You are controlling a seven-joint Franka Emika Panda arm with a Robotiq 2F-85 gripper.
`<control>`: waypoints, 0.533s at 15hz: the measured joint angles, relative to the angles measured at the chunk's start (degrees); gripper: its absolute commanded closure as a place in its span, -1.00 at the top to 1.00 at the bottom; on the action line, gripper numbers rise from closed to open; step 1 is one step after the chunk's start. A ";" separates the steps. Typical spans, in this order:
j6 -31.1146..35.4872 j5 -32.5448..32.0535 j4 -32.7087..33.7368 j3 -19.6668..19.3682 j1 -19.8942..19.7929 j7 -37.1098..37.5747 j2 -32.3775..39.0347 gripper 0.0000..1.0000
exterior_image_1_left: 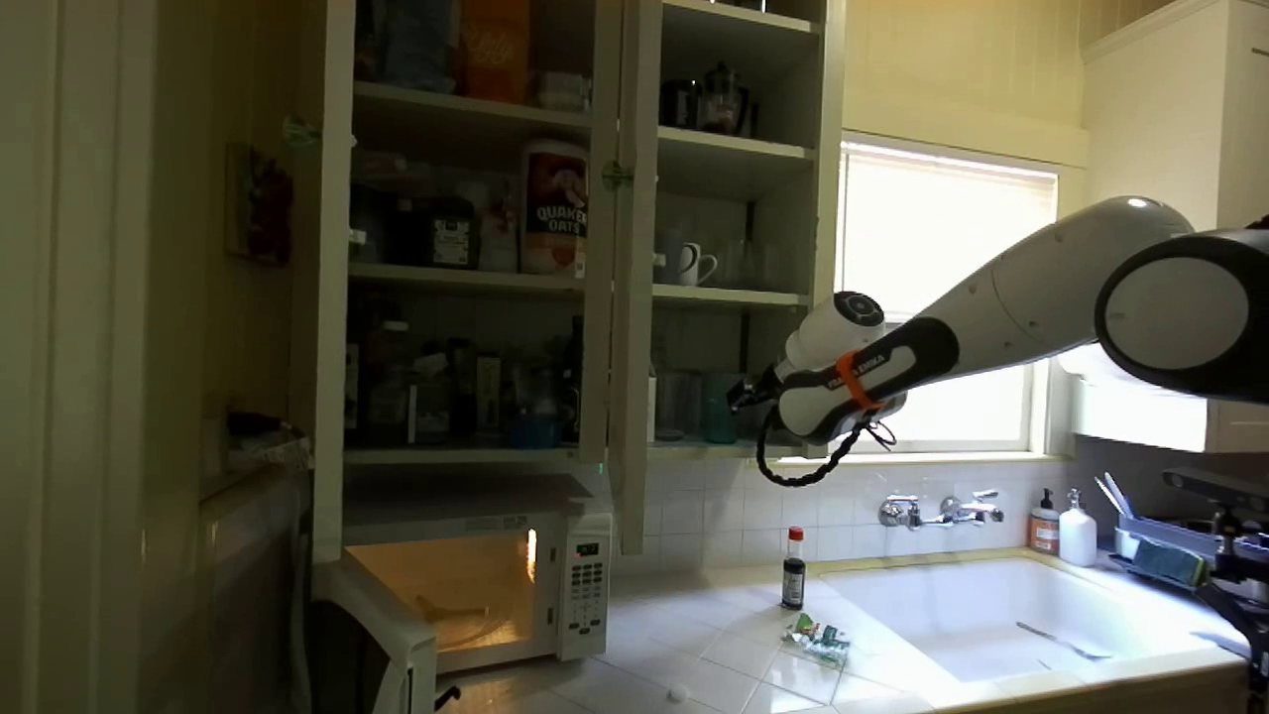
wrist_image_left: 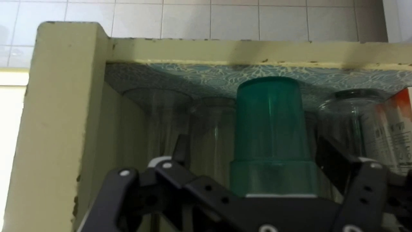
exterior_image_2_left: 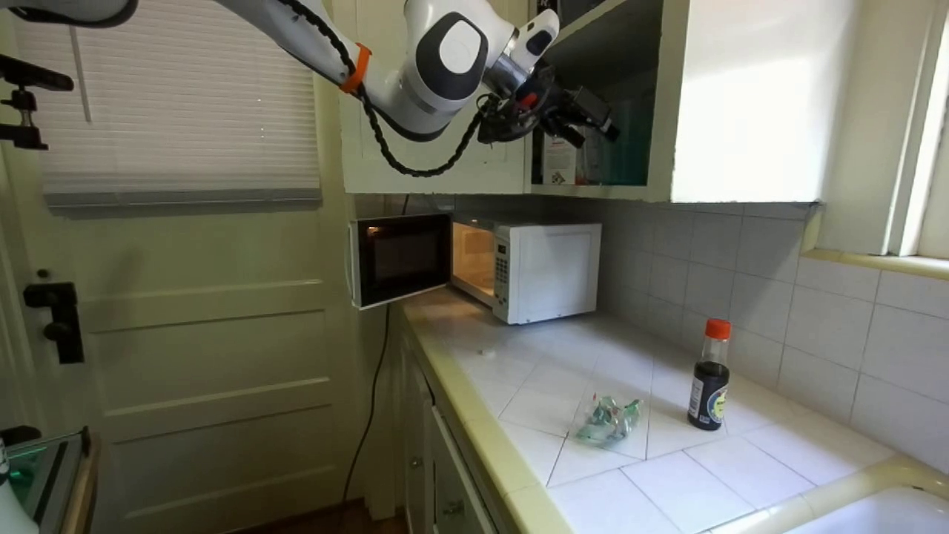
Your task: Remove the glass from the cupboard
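The glass is a teal translucent tumbler standing on the lowest shelf of the white cupboard (exterior_image_1_left: 831, 129). In the wrist view, which stands upside down, the glass (wrist_image_left: 270, 122) is between the fingers of my gripper (wrist_image_left: 253, 149), with a gap on each side. In exterior views the glass (exterior_image_1_left: 721, 407) shows behind the door edge and, partly hidden, past the fingers (exterior_image_2_left: 634, 141). My gripper is open and empty at the cupboard opening, in front of the glass, in both exterior views (exterior_image_1_left: 746, 395) (exterior_image_2_left: 593, 133). The cupboard also shows there (exterior_image_2_left: 756, 104).
Clear glasses (wrist_image_left: 214, 129), a glass jar (wrist_image_left: 351, 112) and a carton (wrist_image_left: 400, 129) stand close around. A cupboard post (wrist_image_left: 64, 112) is at one side, an open door (exterior_image_1_left: 632, 347) at the other. Below are a microwave (exterior_image_2_left: 552, 274), a red-capped bottle (exterior_image_2_left: 709, 393) and a crumpled wrapper (exterior_image_2_left: 609, 421).
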 measured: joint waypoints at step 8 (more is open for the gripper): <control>0.05 -6.23 3.69 -6.08 3.19 4.81 4.07 1.00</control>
